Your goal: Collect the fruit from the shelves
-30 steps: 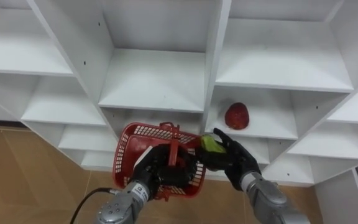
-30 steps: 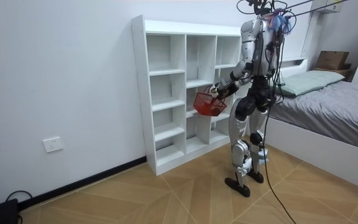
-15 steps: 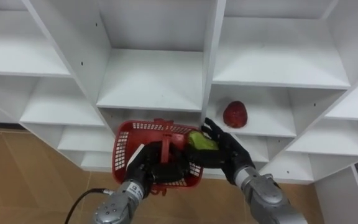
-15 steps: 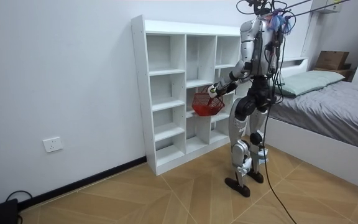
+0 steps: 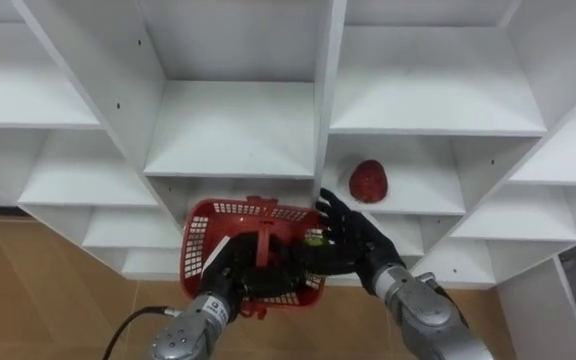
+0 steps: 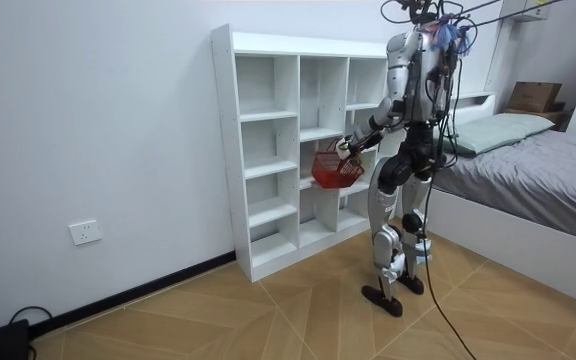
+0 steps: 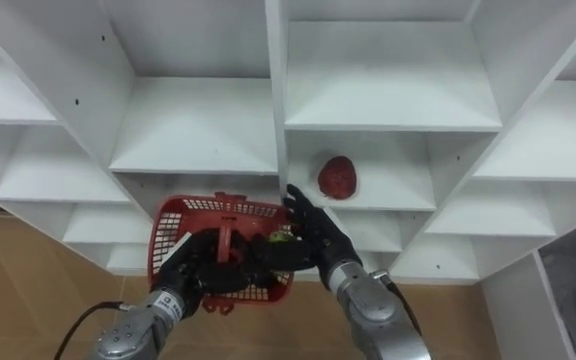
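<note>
My left hand is shut on the handle of a red mesh basket, which hangs in front of the white closet. The right hand reaches over the basket's right rim with its fingers spread, so it is open. A green fruit peeks out inside the basket, just below those fingers. On the shelf right of the upright board lies a red fruit, above and behind my right hand. In the room view I stand upright facing the closet with the basket held at its middle shelves.
White shelf compartments lie above and beside the basket, and a vertical board runs just above it. Wooden floor lies below at the left. A bed stands at the room view's right.
My right hand has moved left over the basket and its fingers are still spread. The green fruit has dropped from above the rim down into the basket.
</note>
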